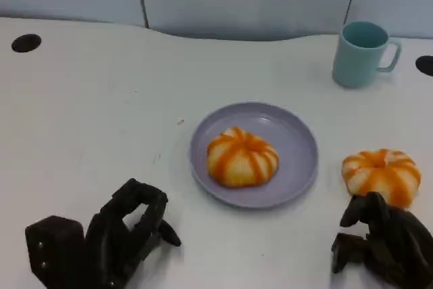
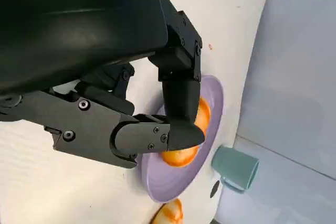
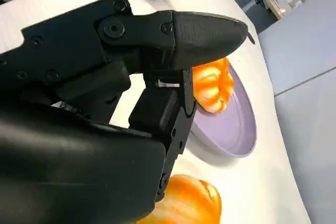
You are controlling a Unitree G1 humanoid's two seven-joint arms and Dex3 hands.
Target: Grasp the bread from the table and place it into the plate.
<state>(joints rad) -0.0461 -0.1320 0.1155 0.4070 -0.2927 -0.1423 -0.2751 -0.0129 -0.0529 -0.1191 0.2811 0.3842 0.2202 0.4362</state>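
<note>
An orange-striped bread roll [image 1: 381, 175] [image 3: 184, 203] lies on the white table to the right of the lavender plate [image 1: 298, 133] [image 3: 236, 129] [image 2: 173, 187]. A second roll like it [image 1: 241, 157] [image 2: 181, 156] [image 3: 212, 85] sits in the plate. My right hand [image 1: 382, 241] [image 3: 121, 93] is just in front of the table roll, fingers loosely curved and apart, holding nothing; whether they touch the roll I cannot tell. My left hand [image 1: 101, 238] [image 2: 105, 77] hovers at the lower left, fingers arched with nothing in them, well short of the plate.
A teal mug [image 1: 362, 52] [image 2: 236, 169] stands at the back right. Two dark round holes [image 1: 26, 42] [image 1: 425, 64] sit near the table's far edge. A pale wall panel runs behind the table.
</note>
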